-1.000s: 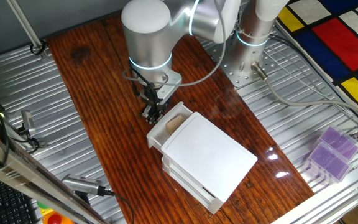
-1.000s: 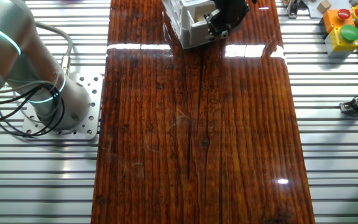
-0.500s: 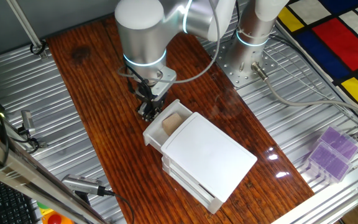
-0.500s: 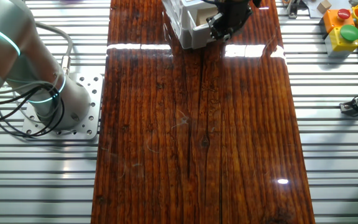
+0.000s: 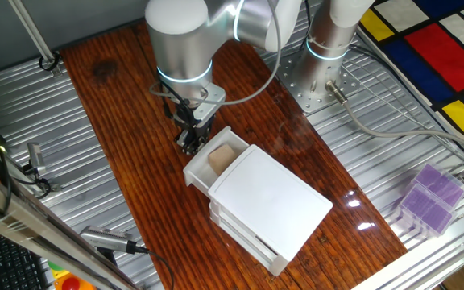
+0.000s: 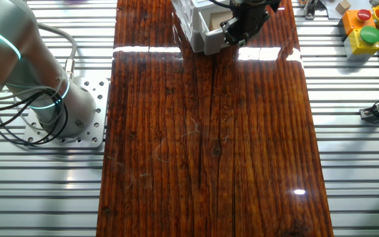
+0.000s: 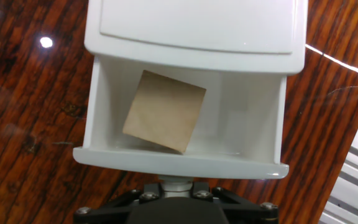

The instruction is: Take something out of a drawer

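The top drawer (image 7: pixel 185 163) of the white stacked box (image 5: pixel 268 197) stands pulled out. A plain tan block (image 7: pixel 165 110) lies tilted inside it, left of middle; it also shows in one fixed view (image 5: pixel 220 159). My gripper (image 7: pixel 176 185) is shut on the drawer's small white knob (image 7: pixel 176 182) at the drawer's front. In one fixed view the gripper (image 5: pixel 189 143) hangs at the drawer's front edge (image 5: pixel 196 171). In the other fixed view the gripper (image 6: pixel 232 26) is at the box's near side at the top of the picture.
The box's lower drawers (image 5: pixel 244 234) are shut. The arm's base (image 5: pixel 321 80) is bolted behind the wooden board (image 5: pixel 127 153). A purple case (image 5: pixel 429 197) lies at the right. Coloured toys (image 6: pixel 367 26) and tools sit on the metal slats.
My gripper has moved back from the box with the knob in it, and the drawer has slid further out, showing more of the tan block.
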You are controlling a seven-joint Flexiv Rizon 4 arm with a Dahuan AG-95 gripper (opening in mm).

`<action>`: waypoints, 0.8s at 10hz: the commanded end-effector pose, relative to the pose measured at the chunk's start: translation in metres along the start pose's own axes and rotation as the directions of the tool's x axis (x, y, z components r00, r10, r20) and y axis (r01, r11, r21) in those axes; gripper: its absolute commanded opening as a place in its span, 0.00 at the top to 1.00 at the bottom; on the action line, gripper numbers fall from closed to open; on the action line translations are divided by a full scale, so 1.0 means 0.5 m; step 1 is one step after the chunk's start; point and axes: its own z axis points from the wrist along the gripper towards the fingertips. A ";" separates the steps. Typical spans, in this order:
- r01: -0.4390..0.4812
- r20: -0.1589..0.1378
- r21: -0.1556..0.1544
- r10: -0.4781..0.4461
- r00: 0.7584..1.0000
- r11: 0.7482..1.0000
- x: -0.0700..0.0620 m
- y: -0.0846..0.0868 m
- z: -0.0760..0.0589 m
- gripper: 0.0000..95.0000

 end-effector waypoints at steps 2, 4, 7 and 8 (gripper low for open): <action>0.006 0.005 -0.001 -0.006 1.000 1.000 0.007 0.004 -0.001 1.00; 0.007 0.008 0.000 -0.007 1.000 1.000 0.012 0.006 0.001 1.00; 0.011 0.008 0.000 -0.011 1.000 1.000 0.018 0.009 0.000 1.00; 0.014 0.009 0.000 -0.014 1.000 1.000 0.020 0.010 0.000 1.00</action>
